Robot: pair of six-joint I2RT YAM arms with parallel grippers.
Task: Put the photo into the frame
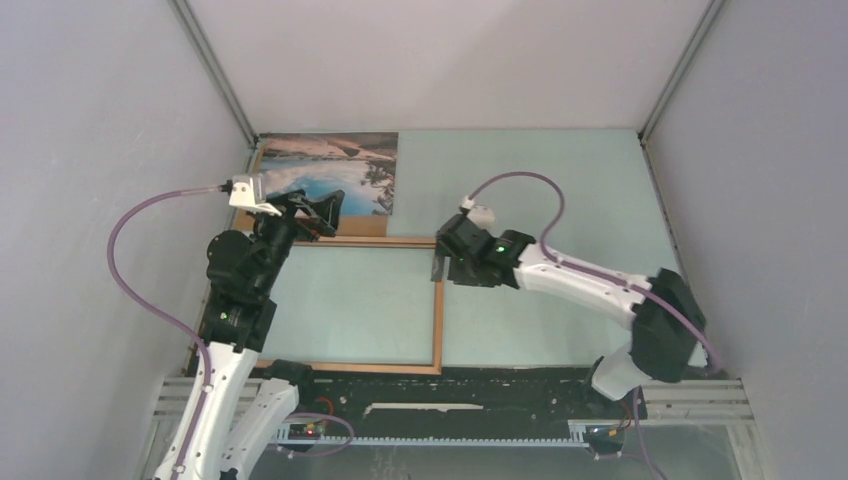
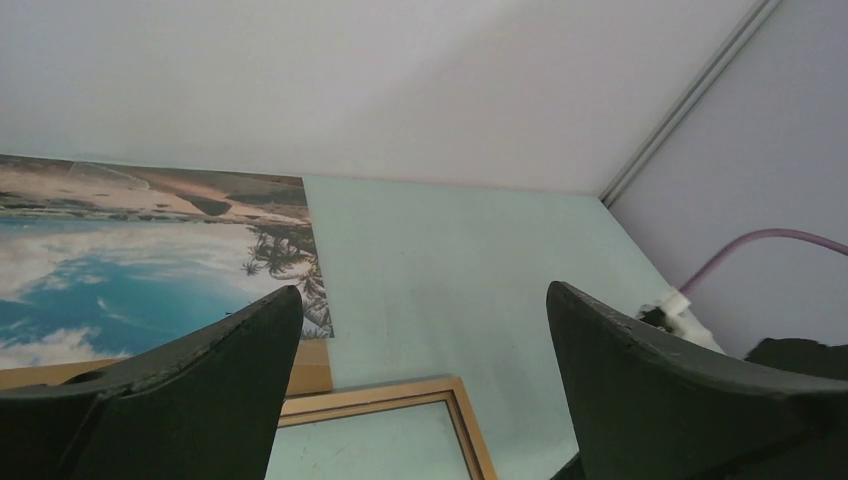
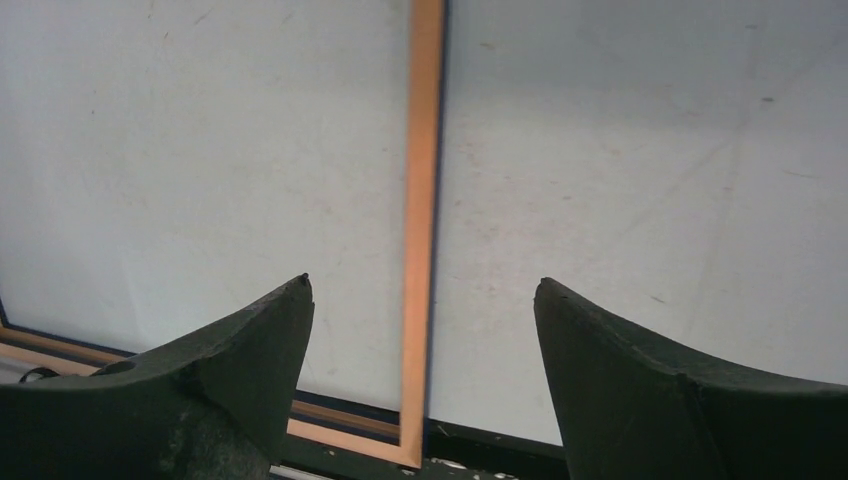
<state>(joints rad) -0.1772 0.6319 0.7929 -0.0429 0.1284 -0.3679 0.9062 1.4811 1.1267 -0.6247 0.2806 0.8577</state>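
Left arm hides part of the frame and seemingly the photo.

Photo on backing board, just behind frame.

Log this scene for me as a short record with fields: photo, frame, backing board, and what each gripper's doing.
photo: picture side up, far left of the table, lying on the brown board, outside the frame
frame: flat on the table, wood face up, only table showing through it
brown board: under the photo, near edge showing
left gripper: open, empty, near the photo's near edge
right gripper: open, empty, above the frame's right rail
status: photo not yet in frame
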